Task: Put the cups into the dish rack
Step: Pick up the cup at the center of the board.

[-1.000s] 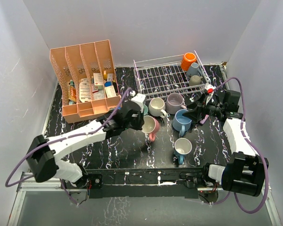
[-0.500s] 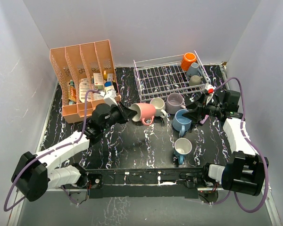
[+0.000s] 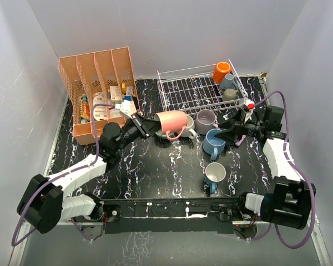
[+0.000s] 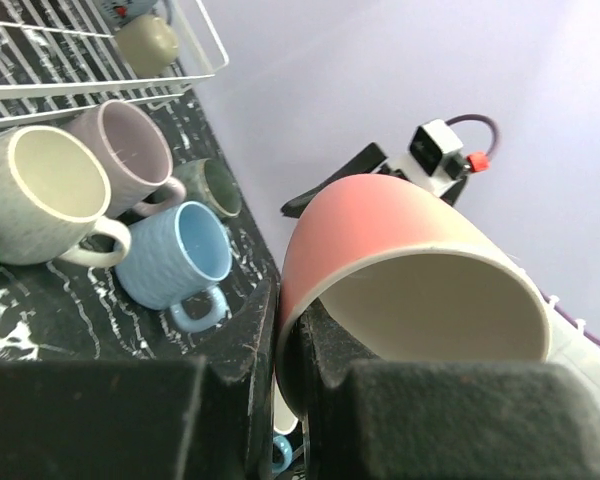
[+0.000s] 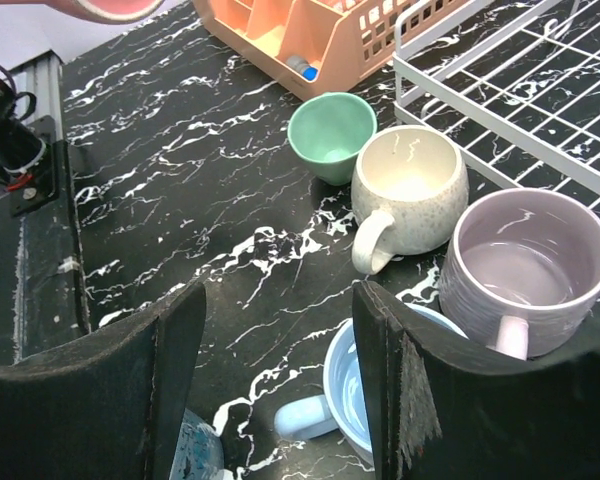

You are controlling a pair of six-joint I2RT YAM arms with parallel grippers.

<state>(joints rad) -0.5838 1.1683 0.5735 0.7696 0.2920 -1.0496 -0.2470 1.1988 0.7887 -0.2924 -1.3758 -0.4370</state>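
Clenching the left gripper (image 3: 148, 127) on the pink mug (image 3: 172, 122) rim, holding it sideways above the marbled surface (image 3: 155, 166); showing its glossy cream inside only at the left wrist; leaving the wire dish rack (image 3: 194, 91), grid mostly bare, ahead-right; hanging released, right gripper (image 5: 278, 340) over the ribbed light blue mug (image 5: 348, 385).

I count ten mugs. One pink mug (image 3: 172, 123) is pinched in my left gripper (image 3: 153, 126). Three are in the one white wire dish rack (image 3: 194, 91) beyond it: orange mug (image 3: 221, 72), pale blue mug (image 3: 228, 82), olive mug (image 3: 229, 95). Six are on the table: teal mug (image 5: 331, 132), cream mug (image 5: 408, 185), lilac mug (image 3: 206, 120) and light blue mug (image 3: 214, 143) ahead of my right gripper (image 3: 228, 132), dark green mug (image 4: 212, 187) close by it, blue-handled mug (image 3: 215, 174) back toward my base. One salmon-pink organizer (image 3: 100, 94) with four slots is left of my left gripper.
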